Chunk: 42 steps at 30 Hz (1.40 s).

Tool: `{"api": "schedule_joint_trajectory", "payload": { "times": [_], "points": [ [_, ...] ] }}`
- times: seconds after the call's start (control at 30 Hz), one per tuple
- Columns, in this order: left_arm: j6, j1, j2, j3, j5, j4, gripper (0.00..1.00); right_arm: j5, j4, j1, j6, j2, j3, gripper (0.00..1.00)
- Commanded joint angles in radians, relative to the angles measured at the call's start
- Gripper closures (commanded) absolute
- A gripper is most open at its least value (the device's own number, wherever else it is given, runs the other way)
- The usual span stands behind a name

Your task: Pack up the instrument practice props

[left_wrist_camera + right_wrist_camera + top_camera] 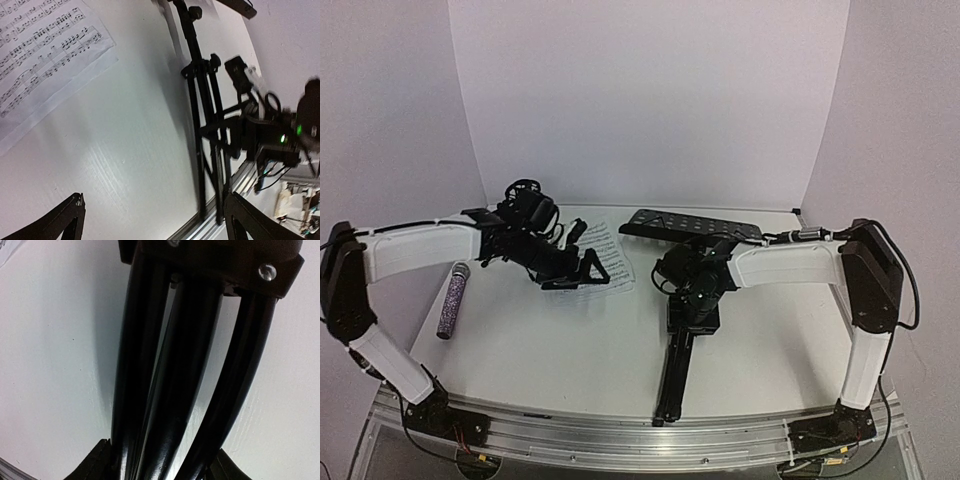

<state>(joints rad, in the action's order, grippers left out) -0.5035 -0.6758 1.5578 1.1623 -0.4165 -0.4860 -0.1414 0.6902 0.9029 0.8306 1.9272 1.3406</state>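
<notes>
The black music stand [677,365] lies flat on the table. Its perforated desk [692,225] points to the back and its folded legs [170,365] point to the near edge. My right gripper [161,450] is shut on those three leg tubes, a finger against each side. It sits low over the stand [695,300]. The white sheet-music pages [610,250] lie left of the stand. My left gripper [586,250] hovers over them, open and empty [152,200], with the pages [40,55] and the stand's legs [200,125] ahead of it. The purple glitter microphone [452,300] lies at the far left.
An aluminium rail [620,430] runs along the table's near edge, just beyond the stand's feet. White backdrop walls close the back and both sides. My right arm [270,135] shows across the stand in the left wrist view.
</notes>
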Motion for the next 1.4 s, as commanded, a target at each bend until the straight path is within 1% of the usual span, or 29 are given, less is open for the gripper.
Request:
{"api": "schedule_joint_trajectory", "payload": {
  "times": [0.0,0.1,0.13,0.27,0.33,0.4,0.47,0.5,0.57,0.6,0.67,0.73,0.8,0.87,0.9,0.97,1.13,1.2,1.27,1.37],
  "points": [
    [0.193,-0.002,-0.274,-0.233,0.107,0.167,0.03,-0.039,0.049,-0.045,-0.227,-0.038,-0.018,0.52],
    [0.285,-0.001,-0.433,-0.375,0.194,0.259,0.03,-0.029,0.050,-0.056,-0.272,-0.058,-0.041,0.51],
    [0.313,0.003,-0.463,-0.404,0.216,0.272,0.03,-0.026,0.049,-0.059,-0.288,-0.065,-0.048,0.51],
    [0.380,0.090,-0.516,-0.480,0.244,0.304,0.03,0.009,0.051,-0.067,-0.330,-0.073,-0.047,0.47],
    [0.404,0.121,-0.540,-0.524,0.254,0.337,0.02,0.024,0.051,-0.067,-0.326,-0.068,-0.030,0.39],
    [0.418,0.159,-0.563,-0.561,0.251,0.368,0.02,0.032,0.052,-0.067,-0.314,-0.065,-0.013,0.28],
    [0.441,0.212,-0.586,-0.599,0.255,0.395,0.01,0.031,0.052,-0.068,-0.305,-0.076,0.000,0.21],
    [0.459,0.239,-0.599,-0.617,0.263,0.418,0.01,0.026,0.052,-0.067,-0.303,-0.093,0.004,0.18],
    [0.494,0.292,-0.628,-0.647,0.257,0.460,0.00,0.009,0.052,-0.067,-0.303,-0.148,0.003,0.07],
    [0.526,0.318,-0.650,-0.663,0.244,0.475,0.01,0.002,0.052,-0.067,-0.310,-0.183,-0.002,0.05],
    [0.572,0.362,-0.684,-0.689,0.213,0.486,0.00,-0.006,0.050,-0.067,-0.337,-0.258,-0.012,0.04],
    [0.588,0.409,-0.709,-0.725,0.199,0.534,0.00,-0.013,0.049,-0.067,-0.383,-0.326,-0.025,0.03],
    [0.595,0.458,-0.742,-0.772,0.205,0.590,0.00,-0.058,0.040,-0.071,-0.435,-0.402,-0.060,0.02],
    [0.597,0.509,-0.784,-0.825,0.229,0.643,0.00,-0.097,0.012,-0.093,-0.469,-0.466,-0.128,0.02],
    [0.597,0.530,-0.797,-0.842,0.247,0.662,0.00,-0.100,-0.020,-0.124,-0.487,-0.505,-0.159,0.02],
    [0.604,0.562,-0.832,-0.887,0.280,0.718,0.00,-0.095,-0.127,-0.192,-0.550,-0.584,-0.277,0.02],
    [0.607,0.619,-0.881,-0.960,0.332,0.783,0.01,-0.092,-0.473,-0.442,-0.644,-0.775,-0.564,0.02],
    [0.601,0.627,-0.891,-0.971,0.340,0.772,0.00,-0.101,-0.661,-0.514,-0.679,-0.837,-0.719,0.02],
    [0.579,0.634,-0.897,-0.977,0.347,0.761,0.01,-0.114,-0.833,-0.576,-0.692,-0.888,-0.848,0.02],
    [0.547,0.649,-0.904,-0.994,0.354,0.771,0.01,-0.143,-0.982,-0.629,-0.688,-0.931,-0.980,0.02]
  ]
}}
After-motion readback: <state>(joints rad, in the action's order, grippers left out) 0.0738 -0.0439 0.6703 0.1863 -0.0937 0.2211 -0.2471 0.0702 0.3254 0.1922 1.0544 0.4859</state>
